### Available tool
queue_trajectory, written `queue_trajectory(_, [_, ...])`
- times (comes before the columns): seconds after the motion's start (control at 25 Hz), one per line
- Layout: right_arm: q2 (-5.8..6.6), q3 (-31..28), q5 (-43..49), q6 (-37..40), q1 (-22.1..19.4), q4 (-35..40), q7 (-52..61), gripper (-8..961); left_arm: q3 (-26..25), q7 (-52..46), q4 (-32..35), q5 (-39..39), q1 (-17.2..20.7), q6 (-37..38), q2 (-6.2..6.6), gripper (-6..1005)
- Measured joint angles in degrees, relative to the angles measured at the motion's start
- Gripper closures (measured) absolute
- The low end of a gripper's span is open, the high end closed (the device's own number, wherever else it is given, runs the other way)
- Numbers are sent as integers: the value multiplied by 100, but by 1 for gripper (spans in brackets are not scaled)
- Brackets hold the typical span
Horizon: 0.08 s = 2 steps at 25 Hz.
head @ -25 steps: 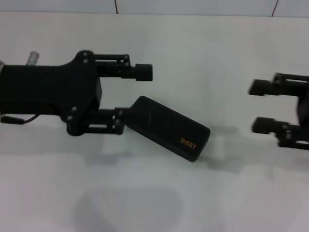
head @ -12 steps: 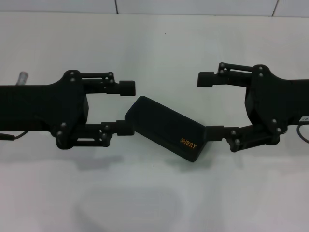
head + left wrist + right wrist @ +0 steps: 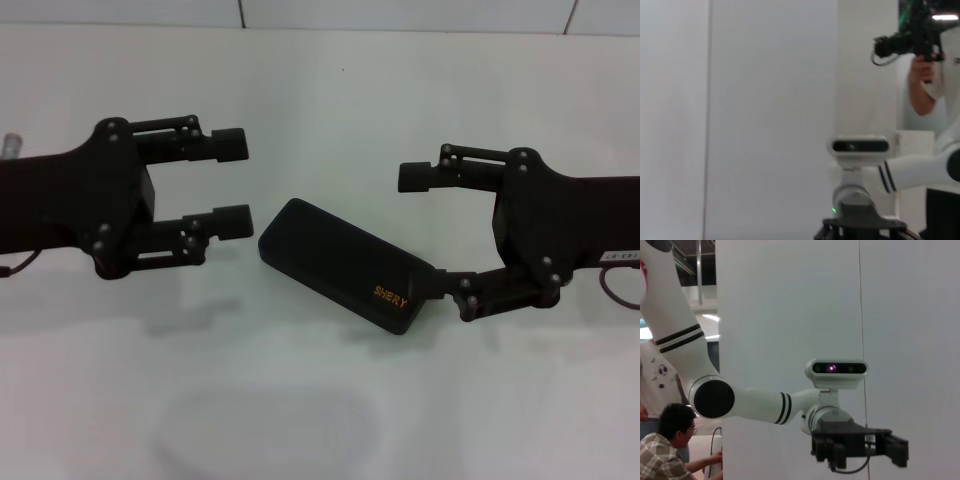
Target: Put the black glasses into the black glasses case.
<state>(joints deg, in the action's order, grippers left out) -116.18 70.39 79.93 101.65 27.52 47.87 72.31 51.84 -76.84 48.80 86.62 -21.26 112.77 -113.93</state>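
Case lies shut on the white table, at centre of the head view, set diagonally: one end up and toward the robot's left, the other end lower and toward the right. Orange "SHERY" lettering sits near the lower right end. No glasses lie on the table.

Left gripper is on the left side, pointing toward the case. Fingers stand apart, one farther from the robot, one nearer. The nearer fingertip is just beside the case's upper left end, but well above it; not touching. Nothing is held between the fingers.

Right gripper is on the right side, pointing toward the case from the opposite side. Fingers stand apart. The farther fingertip hangs above the table beyond the case, clear of it. The nearer finger reaches over the case's lower right end and hangs well above the corner there, not touching it; its tip merges with the black shell, so the tip's outline is hard to tell.

Right wrist view: the left gripper shows farther off, below the left arm's wrist camera. Left wrist view: white wall and the right arm's wrist camera; a person stands behind.
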Motion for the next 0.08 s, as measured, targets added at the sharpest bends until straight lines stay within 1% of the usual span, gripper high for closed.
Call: queue_trajectory(0.08, [0, 1, -29, -2, 9, -102, -66, 69, -5, -73, -102, 9, -37, 1, 52, 330])
